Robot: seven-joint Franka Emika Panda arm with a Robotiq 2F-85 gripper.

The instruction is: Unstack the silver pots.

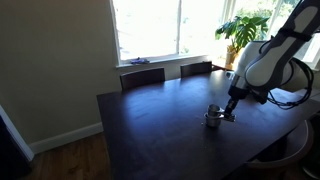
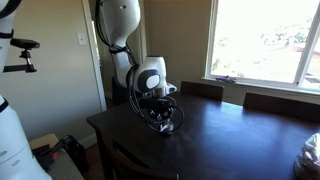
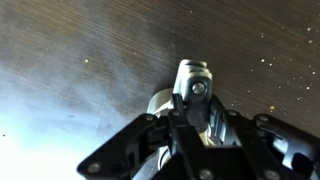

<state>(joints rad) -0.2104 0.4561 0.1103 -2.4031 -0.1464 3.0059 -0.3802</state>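
The silver pots (image 1: 212, 119) stand as a small shiny stack on the dark wooden table (image 1: 150, 125), towards its right side. They also show in an exterior view (image 2: 166, 124) near the table's corner. My gripper (image 1: 229, 108) is right down at the stack, touching it from above and to the side. In the wrist view the gripper (image 3: 193, 108) has its fingers drawn together on a silver pot (image 3: 160, 104), with a shiny metal part sticking up between them. How many pots are stacked is hidden by the fingers in that view.
Two chair backs (image 1: 142, 76) (image 1: 196, 68) stand along the table's far edge under the window. A potted plant (image 1: 245, 30) is by the window. A pale crinkled object (image 2: 312, 150) lies at the right edge of the second exterior view. The robot's base (image 2: 120, 30) stands in front of the corner.
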